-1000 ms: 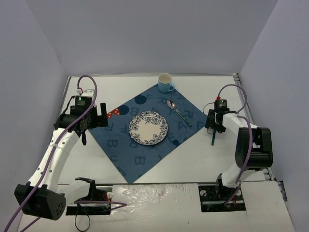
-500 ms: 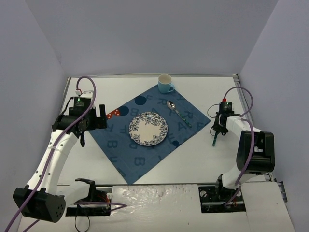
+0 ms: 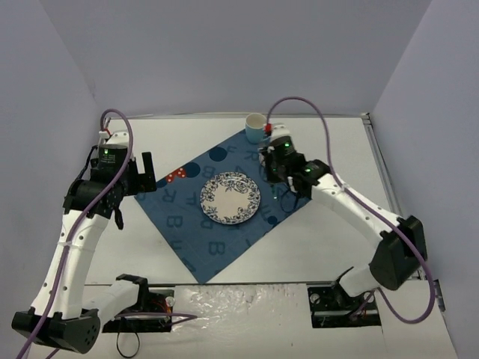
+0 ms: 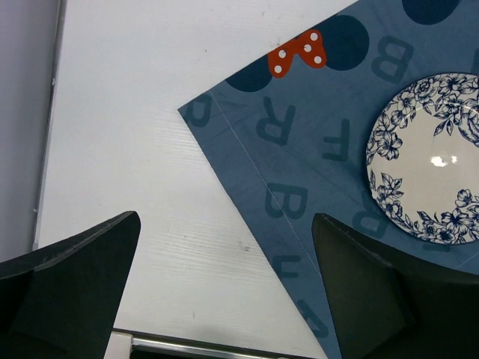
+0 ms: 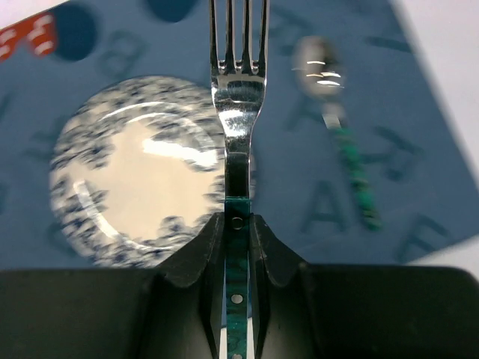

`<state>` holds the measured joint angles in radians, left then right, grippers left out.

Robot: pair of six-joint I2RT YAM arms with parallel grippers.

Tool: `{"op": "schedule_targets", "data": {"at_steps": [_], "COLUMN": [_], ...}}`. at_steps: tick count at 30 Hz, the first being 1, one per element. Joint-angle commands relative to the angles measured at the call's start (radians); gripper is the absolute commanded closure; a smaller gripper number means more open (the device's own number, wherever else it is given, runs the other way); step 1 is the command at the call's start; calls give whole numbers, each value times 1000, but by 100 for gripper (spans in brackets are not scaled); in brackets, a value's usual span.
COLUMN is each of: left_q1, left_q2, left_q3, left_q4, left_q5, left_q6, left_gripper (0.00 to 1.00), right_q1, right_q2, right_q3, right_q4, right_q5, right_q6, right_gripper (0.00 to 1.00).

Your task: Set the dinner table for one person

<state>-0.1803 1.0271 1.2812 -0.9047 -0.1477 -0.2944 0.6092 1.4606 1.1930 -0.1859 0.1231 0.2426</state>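
Observation:
A blue-and-white floral plate (image 3: 230, 197) lies in the middle of the blue lettered placemat (image 3: 217, 243) on the white dinner table (image 3: 329, 239). My right gripper (image 3: 275, 173) hangs over the mat just right of the plate. In the right wrist view it (image 5: 237, 224) is shut on the green handle of a fork (image 5: 238, 90), tines pointing away, between the plate (image 5: 142, 172) and a green-handled spoon (image 5: 329, 82). My left gripper (image 3: 146, 173) is open and empty over the mat's left corner (image 4: 224, 299). No person is in view.
A light blue cup (image 3: 256, 127) stands at the mat's far corner. A red dotted bow is printed on the mat (image 4: 299, 51). In the top view my right arm hides most of the spoon. Grey walls enclose the table on three sides.
My right arm has swung from the table's right side to over the mat, carrying the fork to between plate and spoon. My left arm has drawn back slightly to the left.

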Motion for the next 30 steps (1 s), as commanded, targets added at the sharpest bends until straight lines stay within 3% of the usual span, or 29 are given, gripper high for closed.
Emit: {"op": "schedule_targets", "data": {"at_steps": [1,7,12,30], "left_q1": [11,15,15,13], "left_q2": [-66,-122,-150,-187], "left_q3": [44,63,79,58], "left_q4": [-29,-56,-89,-112], "left_q5": [-50,-58,-73,-64], "left_q6": [-29,-54,-57,-55], "left_gripper": [3,3,3,3], "right_q1": [242,429,513,564], "right_q2": [165,409,569,681], "right_q3": [157,322,410,480], "right_q4": [-15,-10,-6,-57], "right_q5": [4,-4,-17,-4], "right_q6": [62,97,123,211], "right_gripper": [100,100,100,100]}}
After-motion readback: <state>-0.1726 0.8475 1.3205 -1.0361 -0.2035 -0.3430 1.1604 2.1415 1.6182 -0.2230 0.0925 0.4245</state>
